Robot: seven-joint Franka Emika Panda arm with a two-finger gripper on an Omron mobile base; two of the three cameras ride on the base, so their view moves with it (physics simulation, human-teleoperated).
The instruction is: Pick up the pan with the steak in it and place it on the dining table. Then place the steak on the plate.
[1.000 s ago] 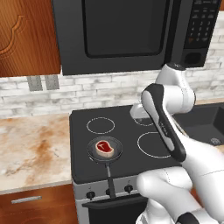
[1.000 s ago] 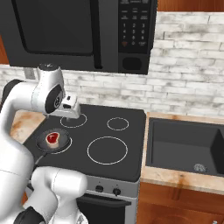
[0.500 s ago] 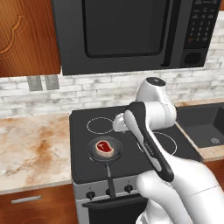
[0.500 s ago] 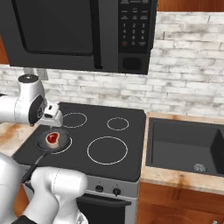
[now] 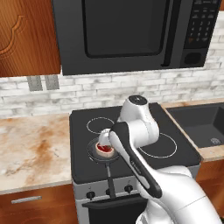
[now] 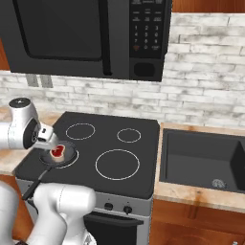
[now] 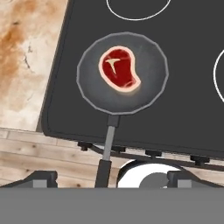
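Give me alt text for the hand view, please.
A small black pan holding a raw red steak sits on a black stovetop, its long handle pointing toward the camera. Marbled counter lies to the left.

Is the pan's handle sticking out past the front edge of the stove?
Yes: in the hand view the pan sits on the stove, and its handle runs over the front edge toward the knobs.
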